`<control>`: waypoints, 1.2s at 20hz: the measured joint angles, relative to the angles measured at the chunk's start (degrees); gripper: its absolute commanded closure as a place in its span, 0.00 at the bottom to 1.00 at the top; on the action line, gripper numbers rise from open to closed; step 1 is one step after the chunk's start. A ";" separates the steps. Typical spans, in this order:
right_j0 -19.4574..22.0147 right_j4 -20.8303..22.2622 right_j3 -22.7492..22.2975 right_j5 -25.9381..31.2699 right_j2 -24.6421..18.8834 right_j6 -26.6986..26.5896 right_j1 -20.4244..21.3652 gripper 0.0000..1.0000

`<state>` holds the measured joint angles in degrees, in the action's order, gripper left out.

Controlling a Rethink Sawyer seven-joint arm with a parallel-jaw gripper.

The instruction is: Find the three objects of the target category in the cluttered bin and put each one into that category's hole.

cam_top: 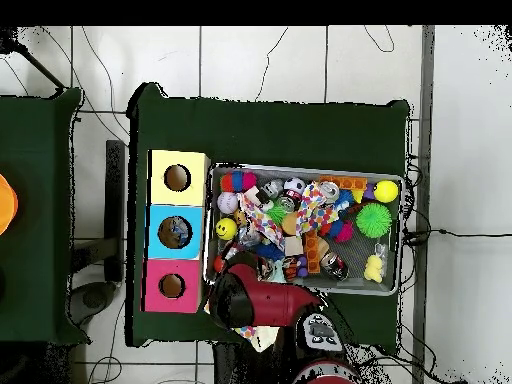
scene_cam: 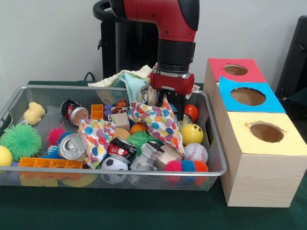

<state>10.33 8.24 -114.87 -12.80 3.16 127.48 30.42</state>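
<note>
From the front, a dark green table cover (scene_cam: 144, 211) is seen under a wire mesh bin (scene_cam: 211, 143), with a pale wall behind. The gripper (scene_cam: 169, 101) is lowered into the bin's far side above a polka-dot cloth (scene_cam: 158, 122); it is open. Three wooden boxes (scene_cam: 261, 167) with holes are set beside the bin.

From overhead, white floor tiles (cam_top: 260, 60) and cables are shown around the table.

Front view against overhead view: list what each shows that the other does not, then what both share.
Only the front view shows the tool down in the bin by a polka-dot cloth, and the boxes' wooden sides. Only the overhead view shows the whole green table, floor cables, and an orange object at the edge. Both show the wire bin, yellow box, blue box, pink box.
</note>
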 measured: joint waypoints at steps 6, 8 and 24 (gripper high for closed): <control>-0.05 -0.01 0.12 -0.14 0.07 0.00 -0.83 0.00; -0.04 -0.02 0.36 -0.48 0.14 0.00 -1.13 0.00; -0.03 -0.02 2.72 -2.50 0.18 0.00 -6.62 1.00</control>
<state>10.29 8.22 -112.15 -15.30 3.34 127.48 23.79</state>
